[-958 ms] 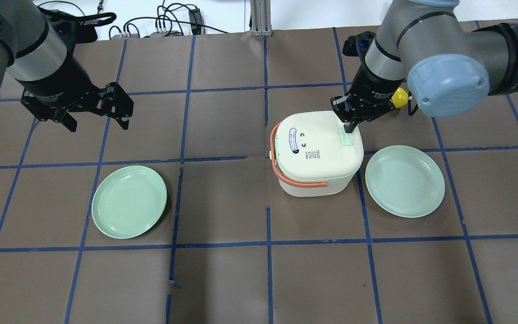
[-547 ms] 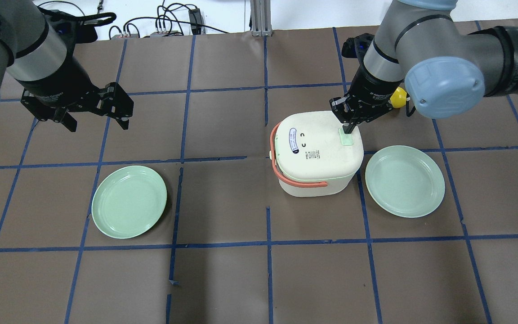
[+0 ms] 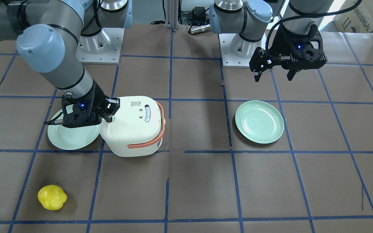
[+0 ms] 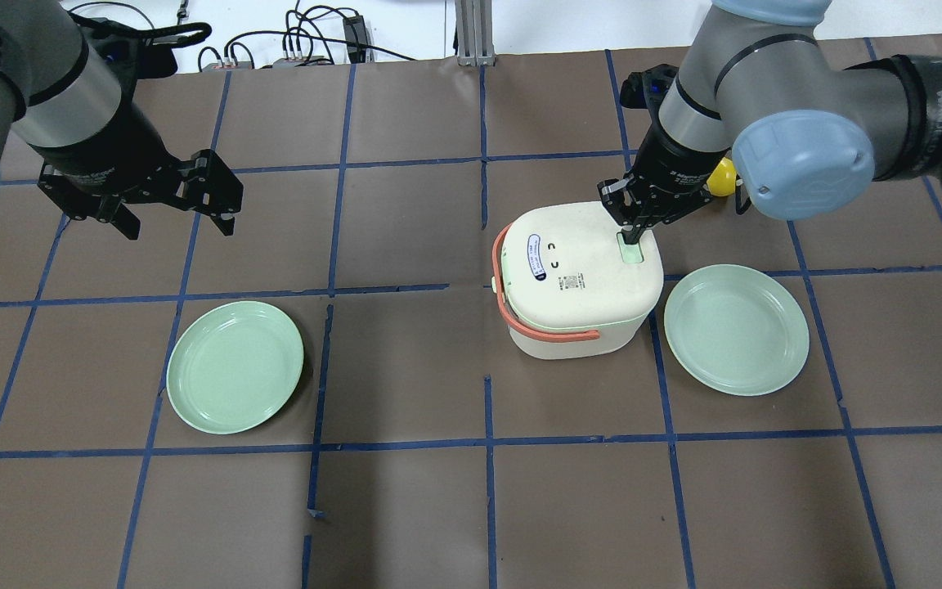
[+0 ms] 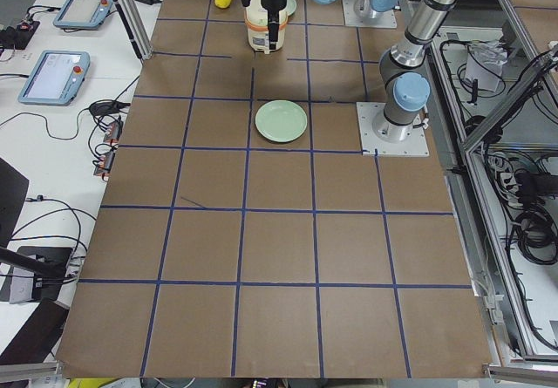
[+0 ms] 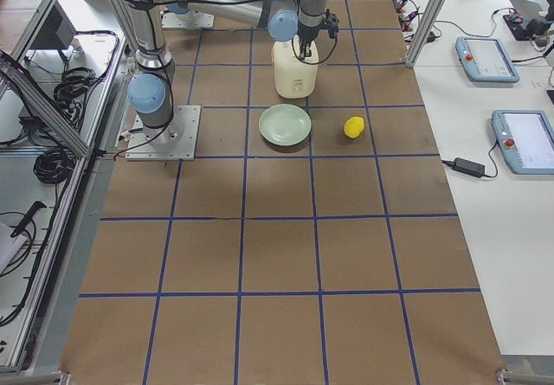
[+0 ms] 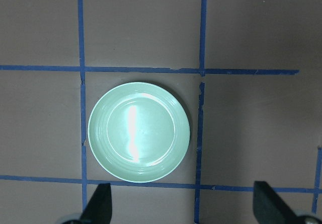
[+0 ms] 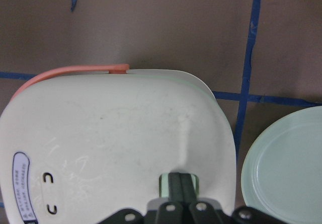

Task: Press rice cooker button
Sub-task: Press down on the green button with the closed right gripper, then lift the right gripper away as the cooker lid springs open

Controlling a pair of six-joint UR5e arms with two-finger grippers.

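R pincer (image 4: 628, 237) is shut, fingers together so the narrow tip fits the small button (image 8: 163, 183) at the lid edge of the rice cooker (image 4: 577, 282). It's prob pressing now. Cooker sits on desk (image 4: 405, 507) w/ a plate (image 4: 737, 331) just beside. L pincer (image 4: 177, 221) is open, well apart, out of the way.

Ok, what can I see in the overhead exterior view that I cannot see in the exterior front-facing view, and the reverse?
Only overhead exterior: the button on the rice cooker lid, with the right gripper down on it, jaws closed together.

Only front-facing: the whole yellow object, lying alone on the table. Overhead, the right arm covers most of it. In the front-facing view the gripper's body hides the button.

Both: the cooker, the left plate, the right plate, and the left gripper, open above the table.
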